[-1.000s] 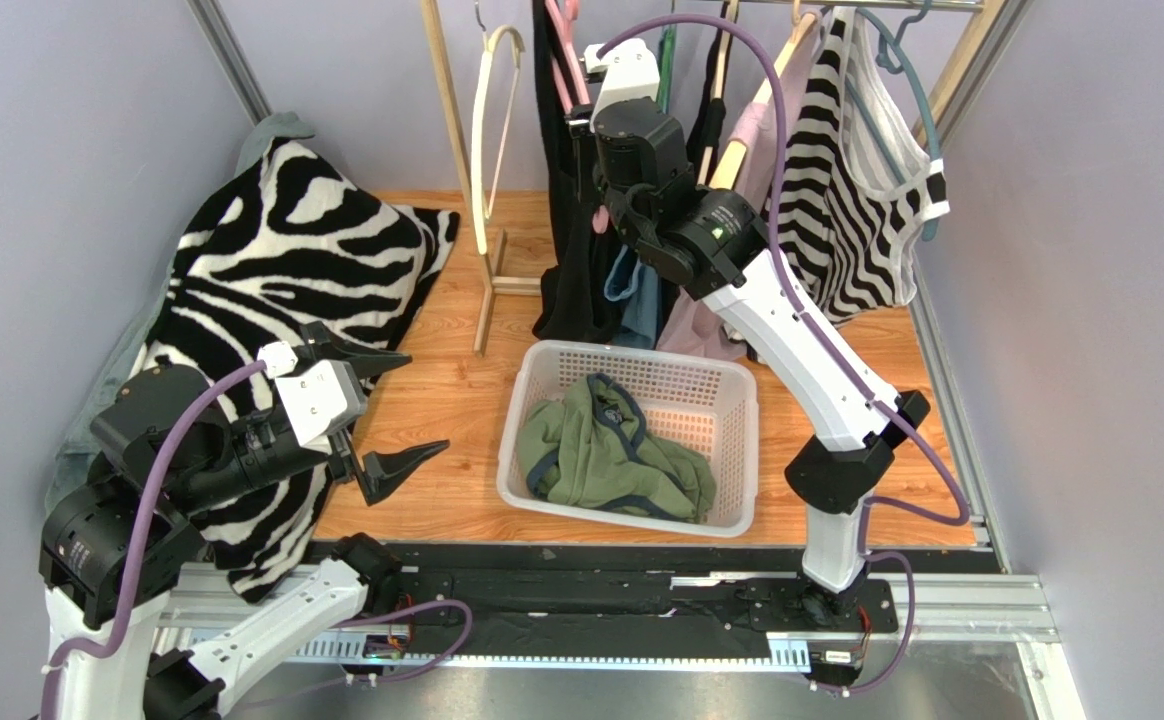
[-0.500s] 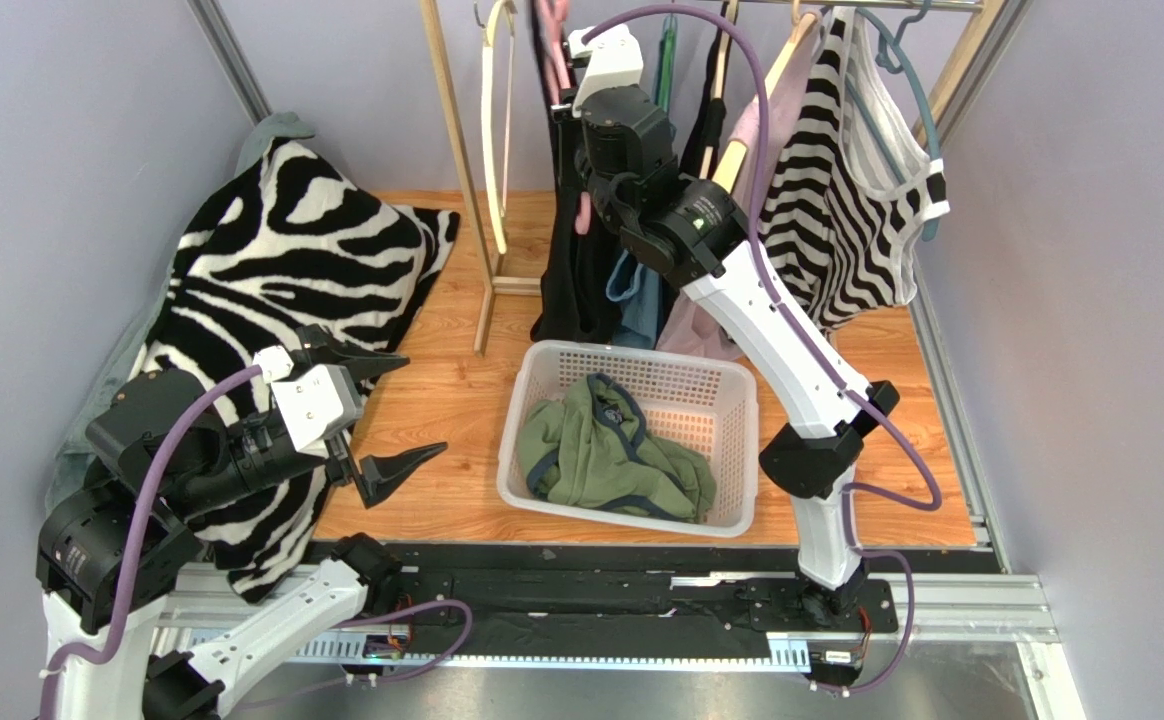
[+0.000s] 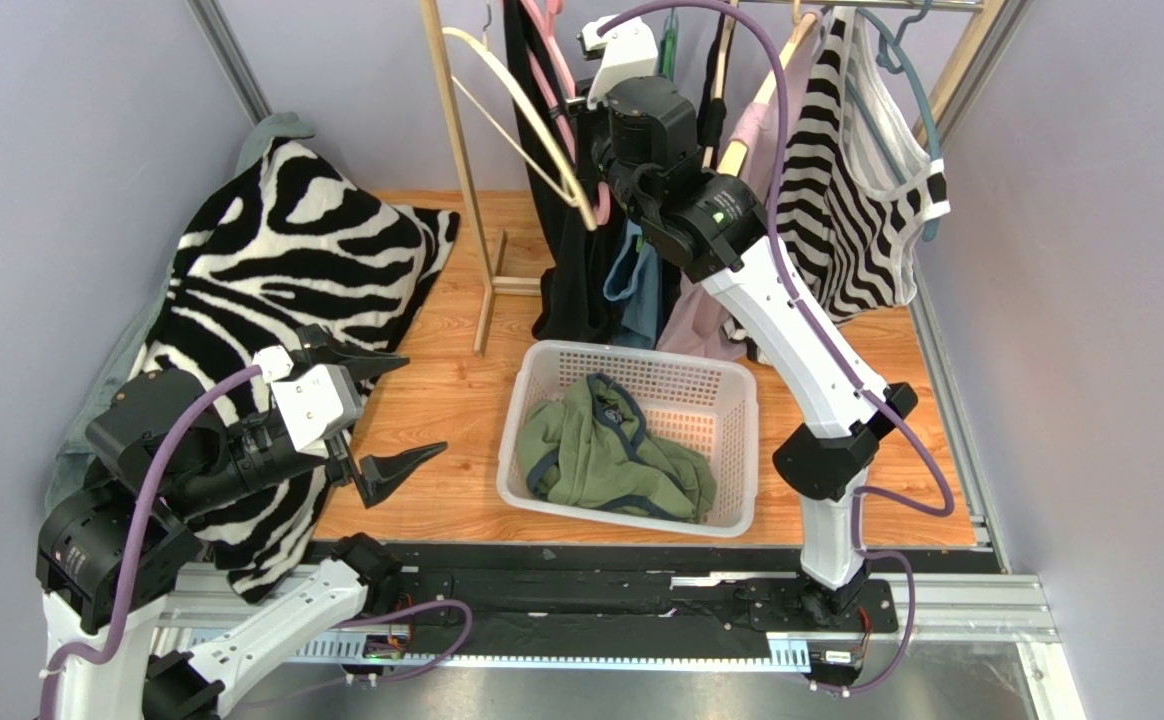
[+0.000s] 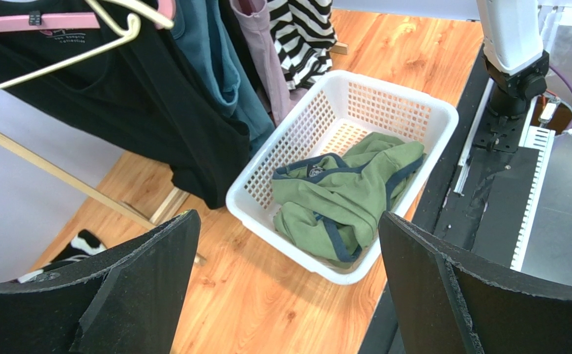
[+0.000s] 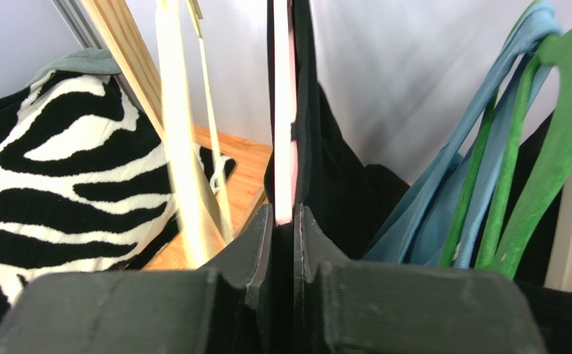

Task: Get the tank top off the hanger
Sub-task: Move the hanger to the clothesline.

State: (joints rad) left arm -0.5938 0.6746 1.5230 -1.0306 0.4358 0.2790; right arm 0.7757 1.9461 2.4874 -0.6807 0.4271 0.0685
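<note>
I see a grained wooden desk point(image 3: 453, 405), plain grey walls point(image 3: 77, 135); left tool point(image 3: 425, 402) gapes wide, right tool point(image 5: 283, 221) pinches the black tank top.

The left arm point(image 3: 183, 450) sat folded low at 8 o'clock in the overhead view, its forearm lying toward 3 o'clock. The left tool point(image 3: 420, 405) pointed the same way, held level, with its 2 fingers point(image 4: 119, 295) spread wide apart. The right arm point(image 3: 791, 330) rose from its base at 5 o'clock, bent at the elbow near 4 o'clock, and stretched long toward 12 o'clock. The right tool point(image 5: 284, 217) pointed away from the bases, its 2 fingers point(image 5: 256, 243) pressed almost together, with only a thin slit between them.
</note>
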